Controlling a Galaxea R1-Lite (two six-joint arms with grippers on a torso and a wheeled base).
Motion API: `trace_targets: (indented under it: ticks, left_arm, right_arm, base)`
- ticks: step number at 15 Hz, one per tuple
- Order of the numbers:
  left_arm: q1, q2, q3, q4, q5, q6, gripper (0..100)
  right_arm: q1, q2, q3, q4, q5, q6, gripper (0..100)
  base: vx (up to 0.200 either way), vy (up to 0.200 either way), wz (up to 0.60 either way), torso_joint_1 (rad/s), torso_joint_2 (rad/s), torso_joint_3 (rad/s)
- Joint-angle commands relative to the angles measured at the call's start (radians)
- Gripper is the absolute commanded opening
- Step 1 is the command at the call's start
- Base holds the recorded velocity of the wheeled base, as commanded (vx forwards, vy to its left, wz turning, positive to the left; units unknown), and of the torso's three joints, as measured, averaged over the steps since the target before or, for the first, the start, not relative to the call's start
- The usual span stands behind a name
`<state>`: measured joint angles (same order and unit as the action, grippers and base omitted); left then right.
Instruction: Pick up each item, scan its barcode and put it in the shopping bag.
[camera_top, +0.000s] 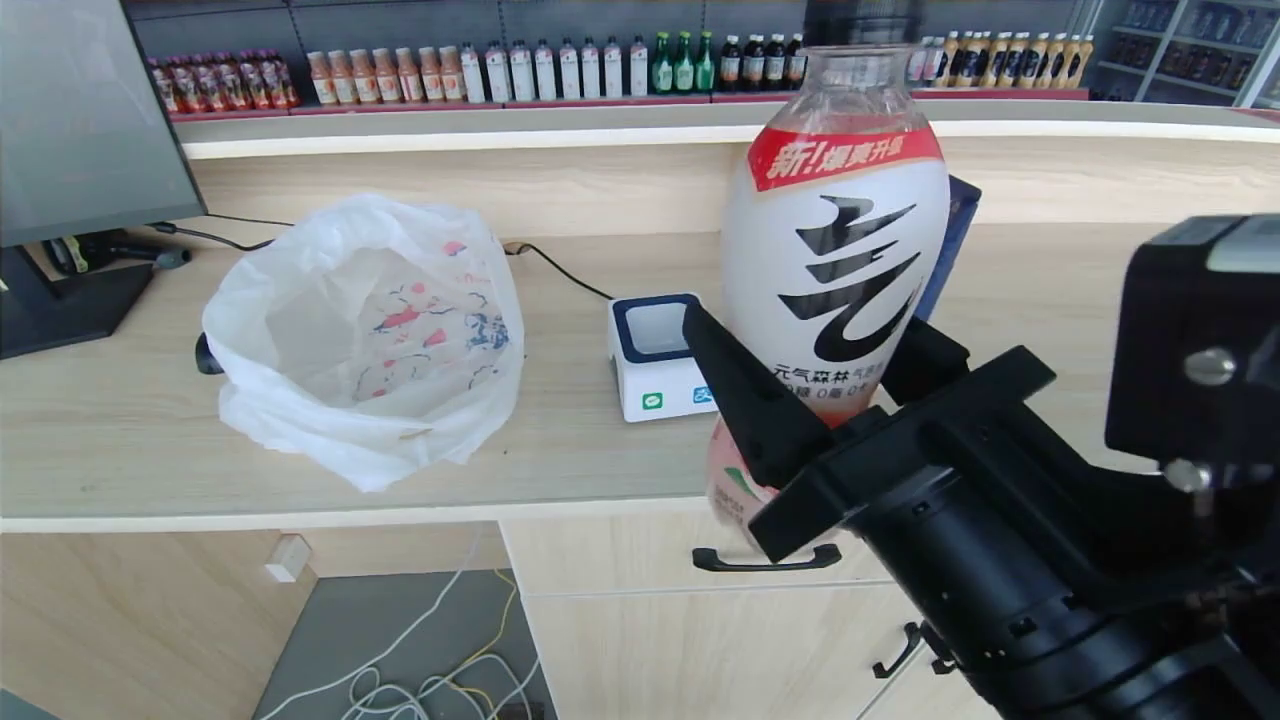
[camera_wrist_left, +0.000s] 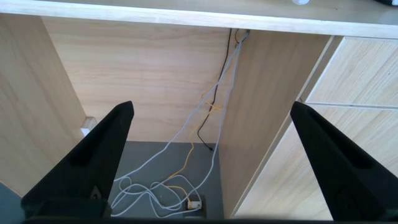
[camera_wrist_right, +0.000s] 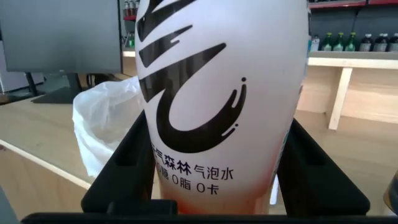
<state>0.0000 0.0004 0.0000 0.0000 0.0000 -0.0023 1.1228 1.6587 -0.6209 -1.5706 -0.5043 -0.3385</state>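
Right claw (camera_top: 815, 345): clamped low on plastic drink bottle (camera_top: 835, 250), upright, lifted off counter (camera_top: 120, 430), near scanner (camera_top: 655, 355). Probably heavy if full; smooth label slippery, wall yielding. Best hold: lower waist. Left claw (camera_wrist_left: 208, 155): apart.

Wooden counter (camera_top: 120, 430) carries shopping bag (camera_top: 370, 330), scanner (camera_top: 655, 372), monitor stand (camera_top: 70, 300).

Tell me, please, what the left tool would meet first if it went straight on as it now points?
The left tool aims under the counter; it would likely meet the hanging cables first, then the wooden back panel, though depth is unclear.
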Motion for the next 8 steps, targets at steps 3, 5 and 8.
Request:
trace_targets:
  ticks: [3, 5, 8]
  left_arm:
    - [0.0, 0.0, 0.0, 0.0, 0.0, -0.001, 100]
    - [0.0, 0.0, 0.0, 0.0, 0.0, -0.001, 100]
    - [0.0, 0.0, 0.0, 0.0, 0.0, -0.001, 100]
  right_arm:
    - [-0.179, 0.0, 0.075, 0.0, -0.005, 0.153, 0]
    - [-0.189, 0.0, 0.07, 0.0, -0.003, 0.194, 0]
    - [-0.213, 0.001, 0.059, 0.0, 0.003, 0.285, 0]
  base:
    - [0.0, 0.0, 0.0, 0.0, 0.0, 0.0]
    - [0.0, 0.0, 0.0, 0.0, 0.0, 0.0]
    - [0.0, 0.0, 0.0, 0.0, 0.0, 0.0]
